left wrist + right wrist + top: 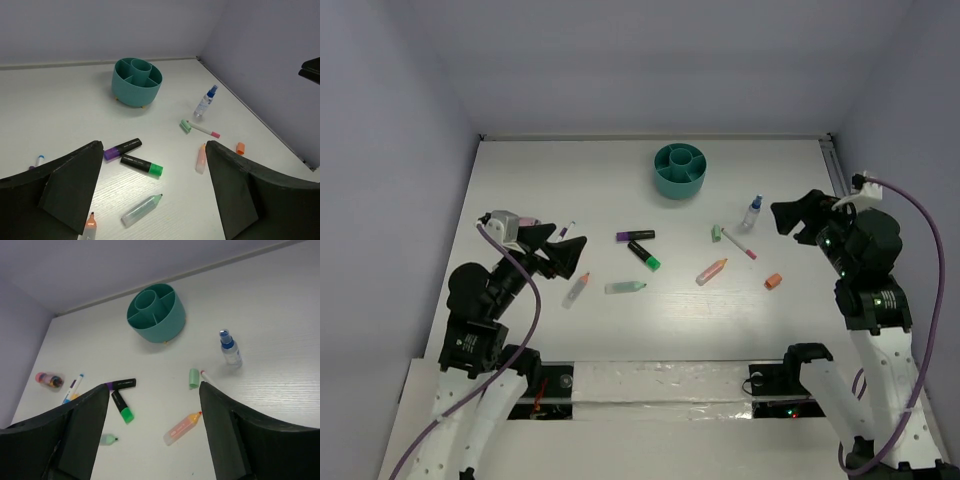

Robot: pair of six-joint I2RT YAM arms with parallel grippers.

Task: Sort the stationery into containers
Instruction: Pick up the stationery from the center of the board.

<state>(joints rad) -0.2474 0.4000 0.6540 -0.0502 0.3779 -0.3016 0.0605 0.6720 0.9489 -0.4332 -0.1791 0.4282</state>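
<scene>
Could pinch two things at once near the middle of the tabletop (540, 180), given the purple highlighter (635, 236) and the green highlighter (644, 256) just beside each other there. Could also send a barrel rolling by coming down off-centre on the clear marker (625, 287) or the orange highlighter (711, 271) (round by the look of them, so probably quick to roll). Might topple the spray bottle (752, 212), upright near the right edge, through a sideways brush from the right gripper (790, 222). Might equally let go over a dividing wall of the teal organiser (680, 170) rather than over a compartment; stands toward the far edge, a little right of centre, well apart from both grippers, with no stationery visible inside from either wrist view. As for the left gripper (566, 243): wide open, gripping nothing, raised over the left part of the tabletop and pointing toward the middle, with a small pen (567, 229) just beside its fingertips on the far side, an orange-tipped marker (577, 290) a little toward the near edge, and the two highlighters further to the right. As for the right gripper: likewise spread wide and empty, raised by the right edge, with the spray bottle just to its left, then a green cap (716, 233) just beside a pink-tipped pen (738, 244), and an orange cap (773, 282) nearer the near edge.
</scene>
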